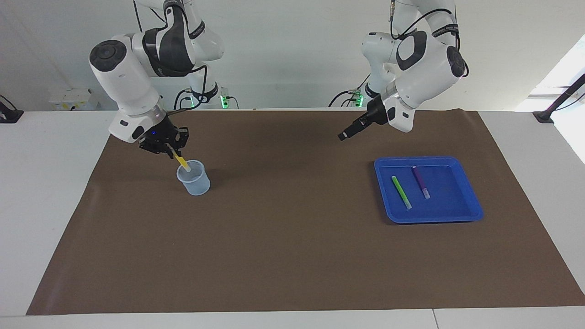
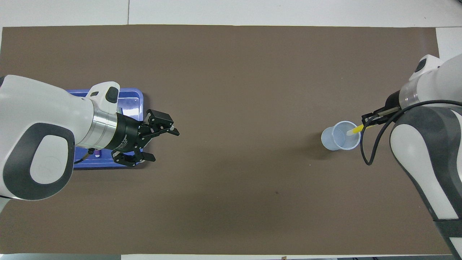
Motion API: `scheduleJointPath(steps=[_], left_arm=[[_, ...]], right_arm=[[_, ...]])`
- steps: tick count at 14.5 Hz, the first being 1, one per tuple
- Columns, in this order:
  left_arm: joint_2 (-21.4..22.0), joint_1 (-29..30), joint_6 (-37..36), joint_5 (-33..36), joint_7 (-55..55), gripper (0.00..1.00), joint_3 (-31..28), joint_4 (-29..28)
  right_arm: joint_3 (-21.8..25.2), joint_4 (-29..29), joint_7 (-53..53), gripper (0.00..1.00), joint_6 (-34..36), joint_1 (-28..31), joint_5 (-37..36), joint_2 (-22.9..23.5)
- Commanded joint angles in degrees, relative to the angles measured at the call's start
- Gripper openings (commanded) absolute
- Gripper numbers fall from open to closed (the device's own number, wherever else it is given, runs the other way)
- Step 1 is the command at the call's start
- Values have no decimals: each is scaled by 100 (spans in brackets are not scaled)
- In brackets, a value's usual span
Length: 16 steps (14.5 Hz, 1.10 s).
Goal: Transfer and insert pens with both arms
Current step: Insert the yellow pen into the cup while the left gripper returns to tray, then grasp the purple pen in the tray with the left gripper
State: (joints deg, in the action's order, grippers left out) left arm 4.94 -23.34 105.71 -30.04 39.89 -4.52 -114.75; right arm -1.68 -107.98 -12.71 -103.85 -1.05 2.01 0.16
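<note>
My right gripper [image 1: 171,153] [image 2: 371,118] is shut on the yellow pen [image 1: 181,161] [image 2: 355,130]. It holds the pen slanted, with the pale tip inside the mouth of the clear plastic cup [image 1: 194,177] [image 2: 340,135]. The green pen [image 1: 401,192] and the purple pen [image 1: 421,181] lie side by side in the blue tray [image 1: 461,211] [image 2: 132,95]. My left gripper [image 1: 343,135] [image 2: 165,143] hangs open and empty over the mat, beside the tray on the side toward the cup. In the overhead view the left arm covers most of the tray and both pens.
A brown mat [image 1: 292,256] covers most of the white table. The cup stands toward the right arm's end, the tray toward the left arm's end. Two slimmer arm bases with green lights [image 1: 223,101] stand at the robots' edge.
</note>
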Motion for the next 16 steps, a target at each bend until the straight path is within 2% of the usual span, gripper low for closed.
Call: scheduleJointPath(steps=[1, 3, 5, 8, 11, 14, 16], left_arm=[[148, 354, -129, 768, -1479, 100, 22, -144], [113, 444, -86, 1305, -2473, 100, 13, -152], [60, 505, -42, 1885, -3029, 100, 22, -196], [-133, 856, 37, 2107, -3970, 100, 13, -197], [-300, 901, 353, 2406, -4192, 100, 22, -231], [-318, 963, 932, 2424, -4209, 100, 13, -564], [-475, 1068, 1293, 2433, -4375, 100, 13, -680]], right_arm=[[-69, -468, -109, 0, -398, 70, -113, -120], [-60, -750, -109, 0, -654, 61, -131, -130], [-69, -874, -117, 0, -803, 61, -445, -104], [-69, -1076, -82, 0, -1006, 35, -482, -138], [-78, -1261, -38, 0, -1234, 8, -482, -147], [-78, -1384, -38, 0, -1357, 0, -482, -165], [-78, -1576, -30, 0, -1576, -44, -482, -200]])
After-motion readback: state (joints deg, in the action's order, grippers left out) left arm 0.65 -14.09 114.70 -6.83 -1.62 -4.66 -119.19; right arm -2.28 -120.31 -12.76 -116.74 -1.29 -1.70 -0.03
